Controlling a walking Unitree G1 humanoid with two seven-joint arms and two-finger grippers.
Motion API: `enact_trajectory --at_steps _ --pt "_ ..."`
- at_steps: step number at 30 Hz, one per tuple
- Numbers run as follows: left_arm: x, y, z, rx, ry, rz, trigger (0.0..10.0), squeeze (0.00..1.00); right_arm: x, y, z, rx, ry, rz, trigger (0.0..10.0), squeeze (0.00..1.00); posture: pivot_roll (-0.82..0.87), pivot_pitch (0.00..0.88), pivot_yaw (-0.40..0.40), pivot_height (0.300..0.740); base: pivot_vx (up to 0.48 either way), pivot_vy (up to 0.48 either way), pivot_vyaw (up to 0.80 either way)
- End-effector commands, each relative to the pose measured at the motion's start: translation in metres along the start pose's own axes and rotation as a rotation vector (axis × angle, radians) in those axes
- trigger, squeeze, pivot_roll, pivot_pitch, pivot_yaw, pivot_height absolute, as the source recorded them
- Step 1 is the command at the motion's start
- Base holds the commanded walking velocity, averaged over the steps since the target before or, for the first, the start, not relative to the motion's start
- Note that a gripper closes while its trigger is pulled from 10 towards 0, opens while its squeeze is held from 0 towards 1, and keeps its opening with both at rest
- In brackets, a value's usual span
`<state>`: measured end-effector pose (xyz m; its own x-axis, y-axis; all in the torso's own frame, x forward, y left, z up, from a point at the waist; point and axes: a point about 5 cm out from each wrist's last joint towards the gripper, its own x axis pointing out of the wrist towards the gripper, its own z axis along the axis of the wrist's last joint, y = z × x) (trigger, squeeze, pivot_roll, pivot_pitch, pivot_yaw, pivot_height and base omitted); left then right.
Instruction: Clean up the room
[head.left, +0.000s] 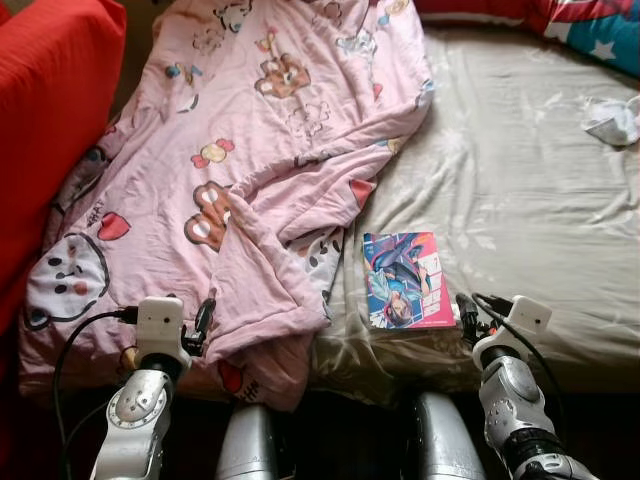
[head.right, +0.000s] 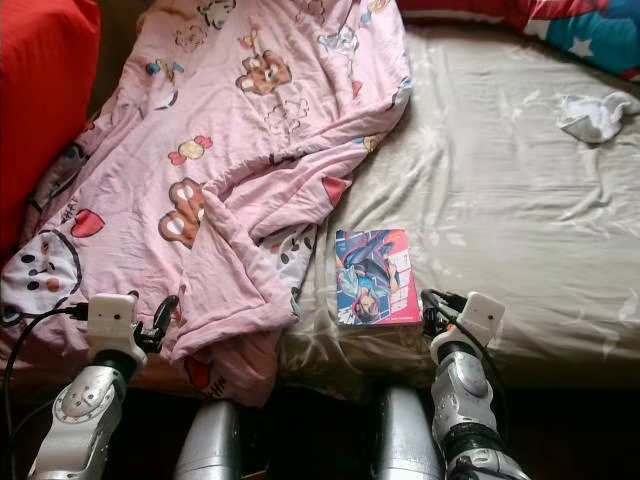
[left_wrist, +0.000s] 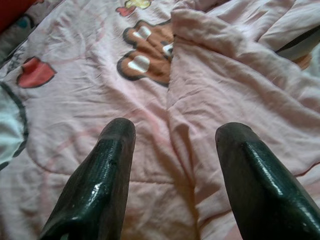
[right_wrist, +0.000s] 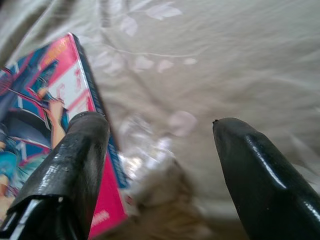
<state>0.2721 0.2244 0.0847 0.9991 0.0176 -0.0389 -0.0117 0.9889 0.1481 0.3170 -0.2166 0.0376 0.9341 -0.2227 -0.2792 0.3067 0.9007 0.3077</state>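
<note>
A book is seen lying flat on the beige sheet, near the bed's near edge. Its cover is glossy, printed with a cartoon figure in blue, teal and pink, with a pink band along the right side. Its long axis runs from near to far, only slightly tilted, with the spine on the right beside the right gripper. The pink quilt, patterned with bears and hearts, is spread rumpled over the left half of the bed. A white cloth is crumpled at the far right.

The right gripper is held wide open and empty just right of the book's near corner. The left gripper is likewise parted wide, empty, over the quilt's near edge.
</note>
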Motion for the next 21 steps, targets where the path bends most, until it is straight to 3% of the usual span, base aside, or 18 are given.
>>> enact_trajectory --at_steps 1,7,20,21 --pt "-0.009 0.007 -0.005 -0.004 0.029 0.014 10.0 0.00 -0.001 0.001 -0.009 0.032 0.047 -0.007 10.0 0.00 0.09 0.303 0.106 0.593 0.000 0.000 0.00" --pt "-0.023 0.011 -0.009 0.013 0.061 0.017 10.0 0.00 0.003 0.003 -0.008 0.064 0.077 -0.007 10.0 0.00 0.11 0.318 0.114 0.593 0.000 0.000 0.00" --pt "-0.026 0.010 -0.008 0.020 0.079 0.009 10.0 0.00 0.002 -0.001 -0.012 0.146 0.098 -0.055 10.0 0.00 0.12 0.336 0.119 0.593 0.000 0.000 0.00" --pt "-0.026 0.010 -0.008 0.021 0.081 0.009 10.0 0.00 0.002 -0.001 -0.012 0.146 0.100 -0.056 4.3 0.00 0.12 0.336 0.119 0.593 0.000 0.000 0.00"
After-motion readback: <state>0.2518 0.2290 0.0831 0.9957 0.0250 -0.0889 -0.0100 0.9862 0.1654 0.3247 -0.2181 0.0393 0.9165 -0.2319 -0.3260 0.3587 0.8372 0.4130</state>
